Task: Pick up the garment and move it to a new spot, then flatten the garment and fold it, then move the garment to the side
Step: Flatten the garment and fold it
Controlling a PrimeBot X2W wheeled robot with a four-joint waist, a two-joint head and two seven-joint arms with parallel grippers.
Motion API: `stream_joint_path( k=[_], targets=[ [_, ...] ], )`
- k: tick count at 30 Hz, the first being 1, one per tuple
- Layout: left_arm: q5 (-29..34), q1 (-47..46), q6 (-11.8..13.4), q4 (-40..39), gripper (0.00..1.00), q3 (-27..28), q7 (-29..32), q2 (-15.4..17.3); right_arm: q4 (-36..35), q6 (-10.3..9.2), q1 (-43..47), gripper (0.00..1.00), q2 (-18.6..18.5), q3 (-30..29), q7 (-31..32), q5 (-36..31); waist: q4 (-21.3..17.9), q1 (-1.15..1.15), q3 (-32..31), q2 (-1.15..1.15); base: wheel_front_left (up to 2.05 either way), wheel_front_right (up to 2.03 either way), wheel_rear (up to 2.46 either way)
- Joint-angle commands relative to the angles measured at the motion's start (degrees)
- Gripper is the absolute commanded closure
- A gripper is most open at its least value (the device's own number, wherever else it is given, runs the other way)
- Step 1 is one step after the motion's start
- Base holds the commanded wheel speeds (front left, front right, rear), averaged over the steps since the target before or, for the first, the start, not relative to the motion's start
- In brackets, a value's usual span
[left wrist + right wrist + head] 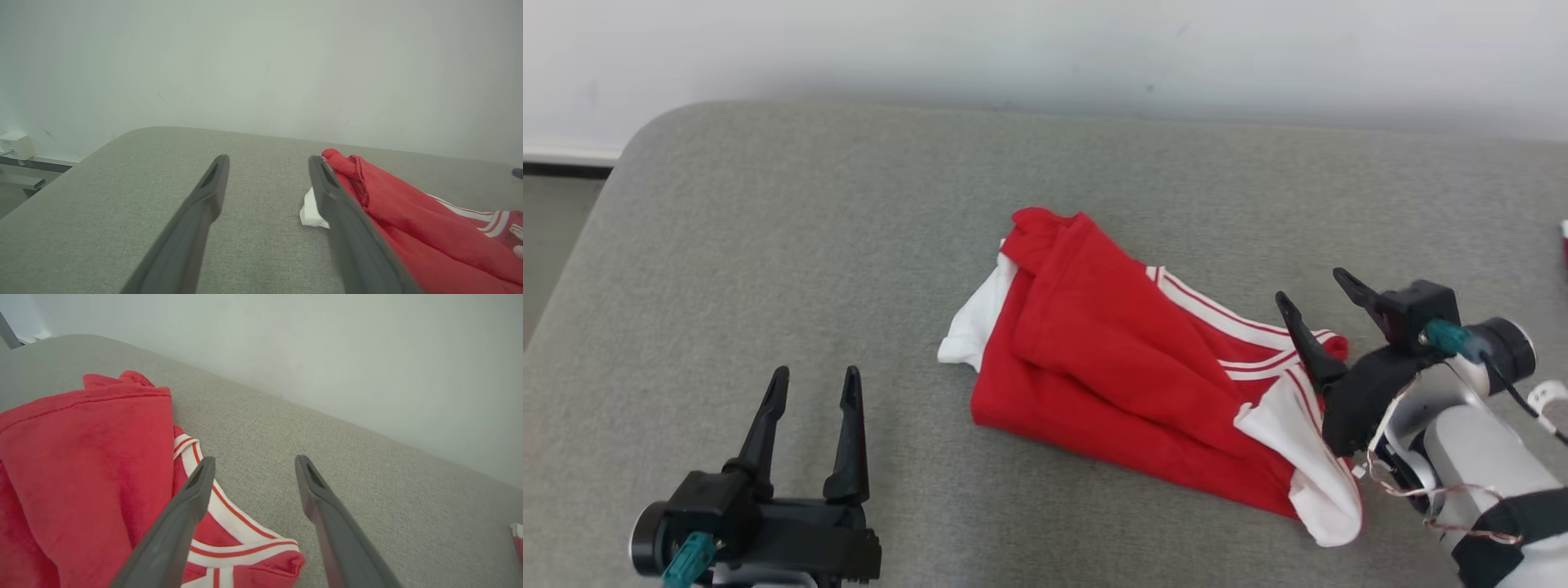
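- The garment (1127, 367) is lying bunched and creased on the grey padded surface (768, 204) — neither flattened nor folded.
- The right end effector (1312, 287) is hovering at the garment's striped right edge, fingers spread wide, gripping nothing.
- The left end effector (816, 374) is sitting well to the garment's left, equally wide and empty.
- By my judgement the task is only beginning — lifting, flattening, folding and setting aside are all remaining.

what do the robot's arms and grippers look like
The left gripper and right gripper each have two long, tapering black fingers on a black body with a teal plug. The right forearm is silver-white, with thin reddish wires and a black band.
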Motion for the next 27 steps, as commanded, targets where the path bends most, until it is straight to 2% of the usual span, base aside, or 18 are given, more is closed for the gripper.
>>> stream_joint_path(
  k=[1,9,16,21,22,23,27],
  targets=[
    [0.64,-1.15,-0.53,0.35,0.0,0.3,-0.02,-0.51,1.86,-0.17,-1.69,0.0,-1.11,1.8,1.28,0.79,2.56,0.0,2.0,0.0,0.0,0.0,0.0],
    [0.86,-2.3,-1.74,1.34,0.0,0.8,-0.03,-2.04,10.08,-0.17,-8.67,0.0,-5.1,13.91,7.26,5.95,5.91,0.0,4.25,0.0,0.0,0.0,0.0],
    [0.84,-2.96,-1.89,1.68,0.0,0.81,-0.03,-2.28,13.75,-0.17,-12.3,0.0,-8.13,24.82,11.73,9.82,6.43,0.0,4.92,0.0,0.0,0.0,0.0],
    [-0.27,-3.74,-1.43,1.48,0.0,0.16,-0.03,-2.29,16.89,-0.17,-14.84,0.0,-8.9,31.01,15.07,12.67,6.65,0.0,5.41,0.0,0.0,0.0,0.0],
    [-0.39,-3.91,-1.36,1.45,0.0,0.04,-0.03,-2.28,17.28,-0.17,-15.13,0.56,-8.88,32.12,15.75,13.49,6.7,0.0,5.45,0.0,0.0,0.0,0.0],
    [-0.49,-4.02,-1.3,1.42,0.0,-0.06,-0.03,-2.29,17.43,-0.17,-15.64,1.0,-8.92,32.84,16.0,14.57,6.71,0.0,5.45,0.0,0.0,0.0,0.0],
    [-0.76,-3.76,-0.86,1.4,0.0,0.15,-0.03,-2.3,18.34,-0.22,-18.65,1.0,-9.82,32.68,13.9,18.04,6.24,0.0,5.24,0.0,0.0,0.0,0.0]
  ],
)
